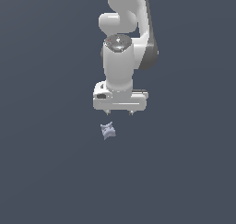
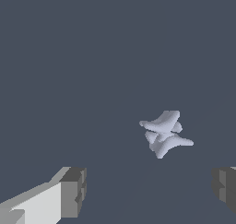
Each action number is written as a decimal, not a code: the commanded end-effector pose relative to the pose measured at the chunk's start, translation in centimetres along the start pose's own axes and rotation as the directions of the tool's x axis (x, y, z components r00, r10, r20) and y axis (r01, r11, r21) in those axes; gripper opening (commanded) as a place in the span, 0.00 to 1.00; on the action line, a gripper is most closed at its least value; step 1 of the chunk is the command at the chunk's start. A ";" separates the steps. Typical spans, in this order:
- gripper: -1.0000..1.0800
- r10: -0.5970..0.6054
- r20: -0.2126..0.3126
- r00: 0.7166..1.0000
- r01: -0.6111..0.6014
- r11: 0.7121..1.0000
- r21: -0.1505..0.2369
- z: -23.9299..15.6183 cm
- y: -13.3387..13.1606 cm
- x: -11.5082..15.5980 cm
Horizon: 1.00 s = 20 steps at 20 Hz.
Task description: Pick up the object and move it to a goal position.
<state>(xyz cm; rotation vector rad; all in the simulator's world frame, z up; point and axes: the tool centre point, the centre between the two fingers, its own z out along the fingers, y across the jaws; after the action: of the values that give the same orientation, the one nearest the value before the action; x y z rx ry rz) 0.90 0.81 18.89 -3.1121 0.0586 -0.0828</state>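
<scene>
The object [image 1: 108,131] is a small pale bluish-grey jagged lump lying on the dark grey floor. My white gripper [image 1: 119,113] hangs above it and a little toward the exterior view's right, fingers pointing down. The jaws stand wide apart and hold nothing. In the wrist view the object [image 2: 164,136] lies ahead of the gap between the two grey fingertips [image 2: 73,191], apart from both, nearer the other fingertip [image 2: 225,187].
The flat dark grey floor [image 1: 46,172] fills both views. Only the white arm [image 1: 122,25] rises above the gripper.
</scene>
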 end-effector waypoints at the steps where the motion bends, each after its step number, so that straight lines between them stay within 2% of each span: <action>1: 0.96 0.000 0.000 1.000 0.000 1.000 0.000 0.0 0.0 0.0; 11: 0.96 0.010 -0.004 1.000 -0.010 1.000 0.016 -1.3 0.0 0.5; 20: 0.96 -0.038 0.003 0.999 0.038 0.999 0.007 0.0 0.8 0.6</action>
<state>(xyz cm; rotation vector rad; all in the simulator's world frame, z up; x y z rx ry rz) 1.44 0.25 19.27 -3.1038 0.0191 -0.0827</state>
